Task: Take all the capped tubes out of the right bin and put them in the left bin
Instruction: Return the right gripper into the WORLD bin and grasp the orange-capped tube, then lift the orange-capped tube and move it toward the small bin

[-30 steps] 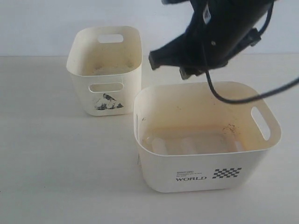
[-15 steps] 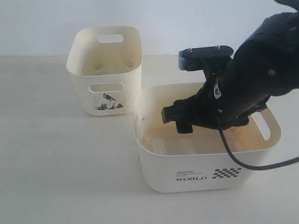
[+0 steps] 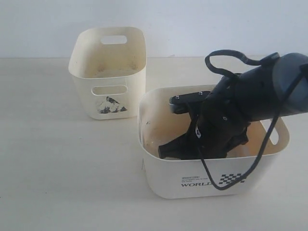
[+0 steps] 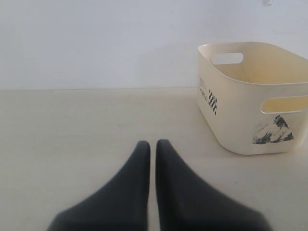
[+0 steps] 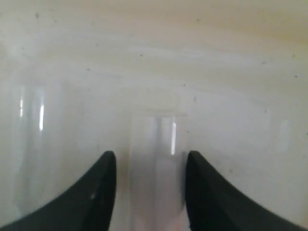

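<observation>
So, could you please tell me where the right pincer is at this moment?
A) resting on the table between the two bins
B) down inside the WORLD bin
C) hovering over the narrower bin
B: the right pincer is down inside the right bin, with its fingers open on either side of a clear tube.

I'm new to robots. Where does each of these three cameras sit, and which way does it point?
Exterior view: off the arms, raised, looking down over the table at the left bin and right bin; the right arm shows.
Left wrist view: low over the table, looking past the shut left gripper toward the left bin.
Right wrist view: inside the right bin, open right gripper straddling a clear tube.
Shared: the exterior and left wrist views both show the left bin.
</observation>
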Available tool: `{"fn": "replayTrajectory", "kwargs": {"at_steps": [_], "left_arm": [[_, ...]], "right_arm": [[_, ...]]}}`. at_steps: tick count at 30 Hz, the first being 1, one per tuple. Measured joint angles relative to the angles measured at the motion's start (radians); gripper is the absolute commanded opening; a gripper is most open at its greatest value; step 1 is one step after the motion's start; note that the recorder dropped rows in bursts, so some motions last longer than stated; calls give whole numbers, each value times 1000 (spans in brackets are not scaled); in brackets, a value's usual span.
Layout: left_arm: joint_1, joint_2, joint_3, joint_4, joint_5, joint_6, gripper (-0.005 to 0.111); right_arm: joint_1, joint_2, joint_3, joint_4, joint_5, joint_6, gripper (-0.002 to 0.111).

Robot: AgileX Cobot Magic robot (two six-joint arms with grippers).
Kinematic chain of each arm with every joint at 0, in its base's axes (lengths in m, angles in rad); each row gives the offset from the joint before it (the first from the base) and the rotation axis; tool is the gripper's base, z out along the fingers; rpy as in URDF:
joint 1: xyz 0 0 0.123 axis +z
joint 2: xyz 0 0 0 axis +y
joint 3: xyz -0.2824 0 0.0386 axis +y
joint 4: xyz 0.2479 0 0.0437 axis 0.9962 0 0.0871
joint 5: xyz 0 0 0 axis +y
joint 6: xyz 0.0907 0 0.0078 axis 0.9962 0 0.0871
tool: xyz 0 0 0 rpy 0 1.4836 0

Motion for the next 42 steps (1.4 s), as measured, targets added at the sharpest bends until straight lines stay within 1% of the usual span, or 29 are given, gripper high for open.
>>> {"fn": "replayTrajectory", "kwargs": {"at_steps": [1, 2, 3, 4, 13, 23, 32, 35, 36, 39, 42], "left_arm": [[0, 0, 0, 0, 0, 0, 4], [0, 0, 0, 0, 0, 0, 4], [0, 0, 0, 0, 0, 0, 4], [0, 0, 0, 0, 0, 0, 4], [0, 0, 0, 0, 0, 0, 4], [0, 0, 0, 0, 0, 0, 4], [0, 0, 0, 0, 0, 0, 4], [0, 0, 0, 0, 0, 0, 4], [0, 0, 0, 0, 0, 0, 4], [0, 0, 0, 0, 0, 0, 4], [0, 0, 0, 0, 0, 0, 4]], "right_arm": [[0, 5, 0, 0, -3, 0, 15], [0, 4, 0, 0, -9, 0, 12], [0, 6, 0, 0, -12, 0, 3], [0, 6, 0, 0, -15, 0, -1], [0, -30, -6, -2, -16, 0, 0], [0, -226, -102, -69, 103, 2, 0], [0, -368, -110, -90, 123, 2, 0], [0, -392, -110, -90, 62, 2, 0], [0, -398, -110, -90, 16, 2, 0], [0, -406, -110, -90, -178, 2, 0], [0, -388, -110, -90, -430, 2, 0]]}}
